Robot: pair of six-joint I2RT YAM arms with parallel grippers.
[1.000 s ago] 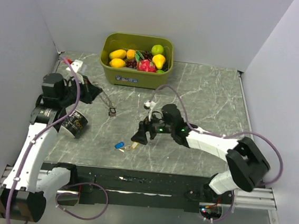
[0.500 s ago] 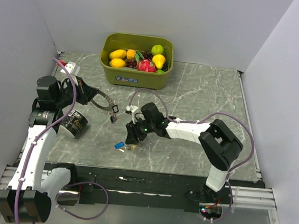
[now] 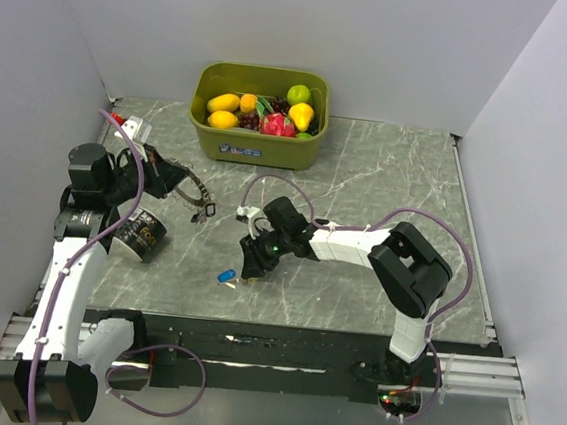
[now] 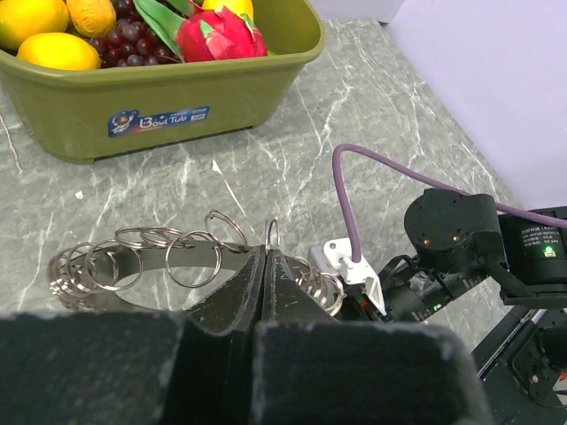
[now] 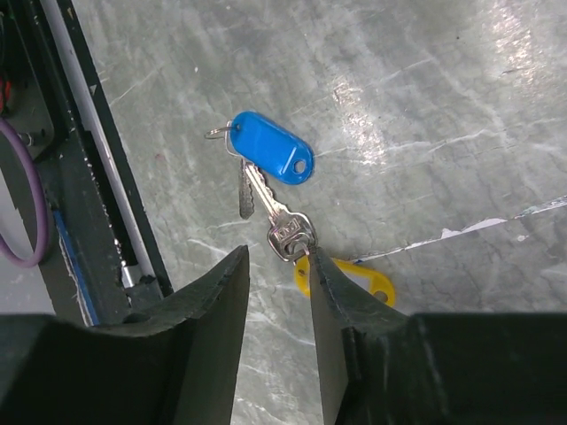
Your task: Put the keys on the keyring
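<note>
Keys point(image 5: 282, 232) partly behind right tool point(image 5: 276, 258)

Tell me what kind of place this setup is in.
Probably a robotics lab test cell, not a home: plain white panels box in a marble-patterned tabletop, a left arm and right arm are mounted at its near edge, and a green tub of toy fruit sits at the back.
</note>
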